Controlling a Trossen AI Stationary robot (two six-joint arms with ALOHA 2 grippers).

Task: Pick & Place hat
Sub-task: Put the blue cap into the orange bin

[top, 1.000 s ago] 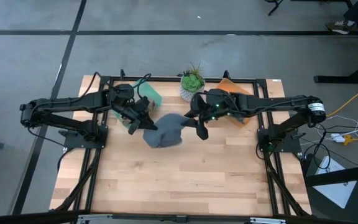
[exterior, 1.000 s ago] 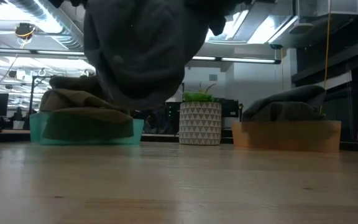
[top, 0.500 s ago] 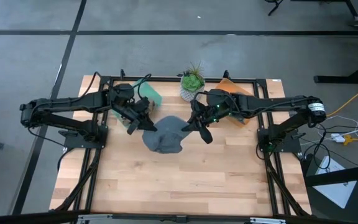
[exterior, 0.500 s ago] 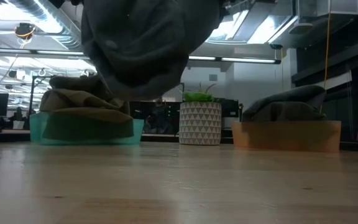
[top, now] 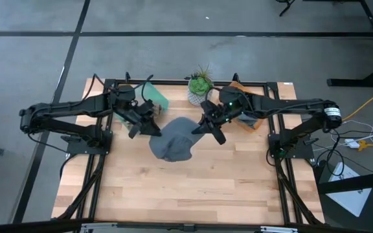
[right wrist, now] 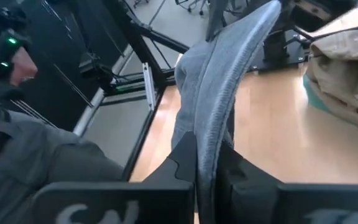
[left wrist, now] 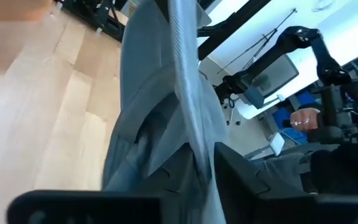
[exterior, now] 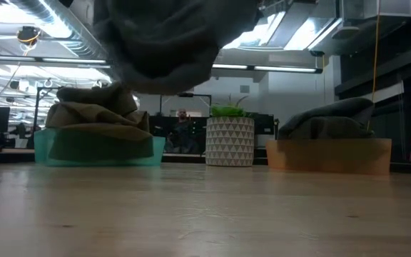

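1. The hat [top: 172,139] is a soft grey knit piece, limp and draped, with a ribbed edge seen in both wrist views.
2. It hangs in the air above the middle of the wooden bench [top: 186,194], stretched between the two arms.
3. The left pincer [top: 149,127] is pinching the hat's left edge.
4. The right pincer [top: 203,127] is pinching the hat's right edge.
5. At the far side stand a teal bin [exterior: 98,148] on the left, a potted plant [exterior: 229,139] in the middle and an orange bin [exterior: 328,155] on the right.
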